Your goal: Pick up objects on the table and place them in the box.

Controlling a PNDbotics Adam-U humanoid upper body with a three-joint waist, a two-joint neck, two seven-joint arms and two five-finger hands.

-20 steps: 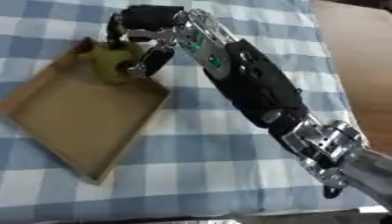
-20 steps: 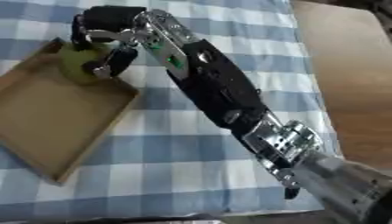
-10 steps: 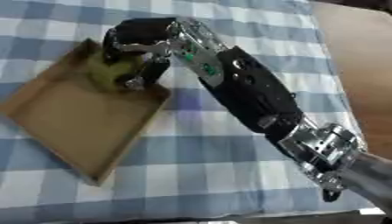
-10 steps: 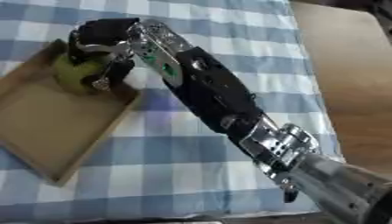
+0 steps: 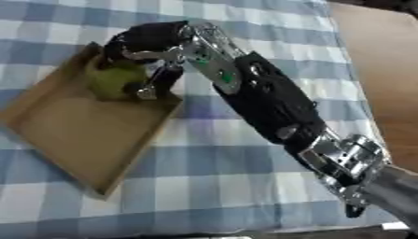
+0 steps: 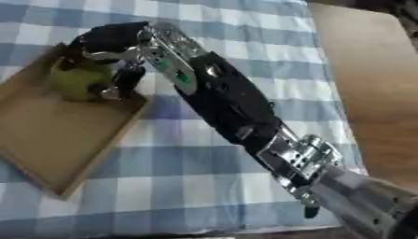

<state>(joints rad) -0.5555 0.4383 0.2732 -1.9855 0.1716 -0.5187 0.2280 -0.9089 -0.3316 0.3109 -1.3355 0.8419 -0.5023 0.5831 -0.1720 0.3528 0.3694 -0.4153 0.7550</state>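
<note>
The box point(image 5: 78, 135) was a shallow, open cardboard tray, tan inside, lying askew on the left of the blue-and-white checked tablecloth point(image 5: 245, 196). Its floor was bare from the middle down to the near corner; only the upper corner was occupied. There sat the green object point(image 5: 114, 81), a rounded, yellowish-green lump with a dull surface, inside the box and close to its upper right wall. Its exact kind could not be made out.

The right hand point(image 5: 147, 44) was over that object, fingers curled down around it, one finger point(image 5: 149, 91) reaching down its right side near the box wall. Whether the object rested on the box floor or hung just above it could not be determined. The right arm point(image 5: 261, 102) ran diagonally from the lower right corner up to the box, crossing the middle of the cloth.

The cloth to the right of the box wall and along the near edge lay open. A brown wooden surface point(image 6: 367, 93) bordered the cloth on the far right.

The right eye view showed more of that brown surface; the left eye view showed the box's left corner whole.
</note>
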